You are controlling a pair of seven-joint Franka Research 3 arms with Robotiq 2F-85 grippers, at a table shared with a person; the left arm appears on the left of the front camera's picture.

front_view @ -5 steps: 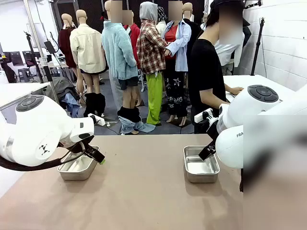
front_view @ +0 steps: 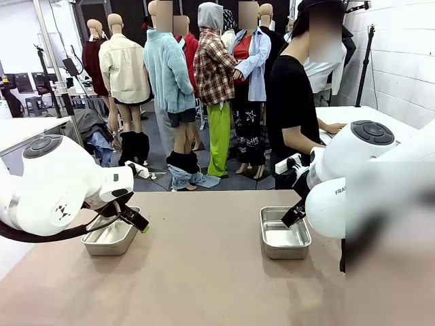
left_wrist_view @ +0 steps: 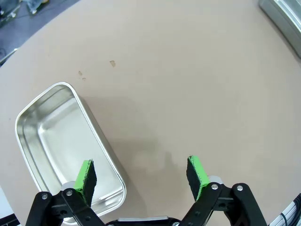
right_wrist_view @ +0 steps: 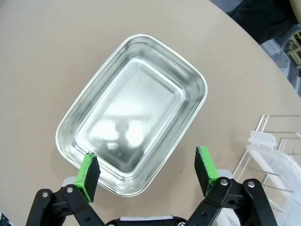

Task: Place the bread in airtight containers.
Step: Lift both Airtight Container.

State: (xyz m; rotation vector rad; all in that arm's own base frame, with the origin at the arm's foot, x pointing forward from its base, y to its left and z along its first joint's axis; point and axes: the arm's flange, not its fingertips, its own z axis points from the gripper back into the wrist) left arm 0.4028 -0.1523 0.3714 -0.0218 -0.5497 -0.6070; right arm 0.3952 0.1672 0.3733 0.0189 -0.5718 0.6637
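The left gripper (left_wrist_view: 141, 175) spreads its fingers wide and holds nothing, with one green pad (left_wrist_view: 86, 175) over the corner of a steel tin (left_wrist_view: 49, 134) at the lower left of the left wrist view and the other over the bare tan table (left_wrist_view: 188, 84). The right gripper (right_wrist_view: 146, 172) is just as wide and holds nothing, hanging above a second tin (right_wrist_view: 136, 108) mid-frame, with a wire rack (right_wrist_view: 275, 136) at the lower right. In the front view the tins sit well apart, lower left and right of centre.
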